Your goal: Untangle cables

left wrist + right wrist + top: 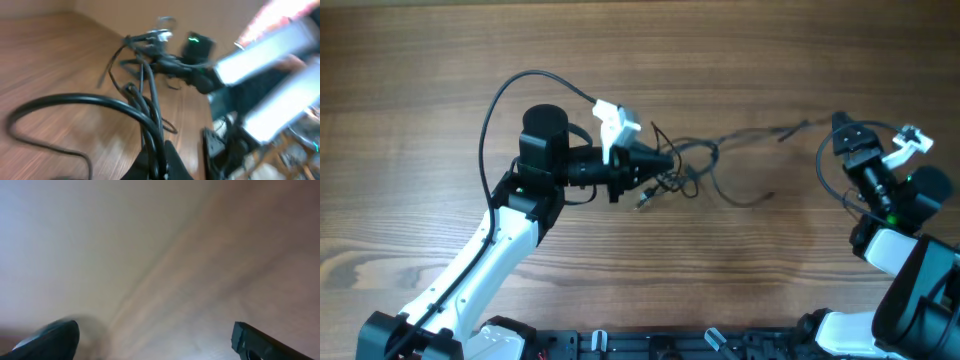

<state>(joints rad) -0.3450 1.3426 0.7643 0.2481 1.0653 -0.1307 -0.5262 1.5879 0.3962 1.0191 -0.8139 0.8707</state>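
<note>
- The left gripper (661, 160) is closed on the cables (682, 168), at the clump in the middle of the table (440, 60).
- The right gripper (841, 127), wide and empty, waits near one strand's end.
- Best to pull apart slowly.

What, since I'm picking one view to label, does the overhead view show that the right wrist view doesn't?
Only overhead: the thin black cables clumped at the left gripper, one strand trailing toward the right gripper. Only right wrist: a blurred close-up of its own dark fingertips, set wide apart, nothing between them. Both: the brown wooden table.
</note>
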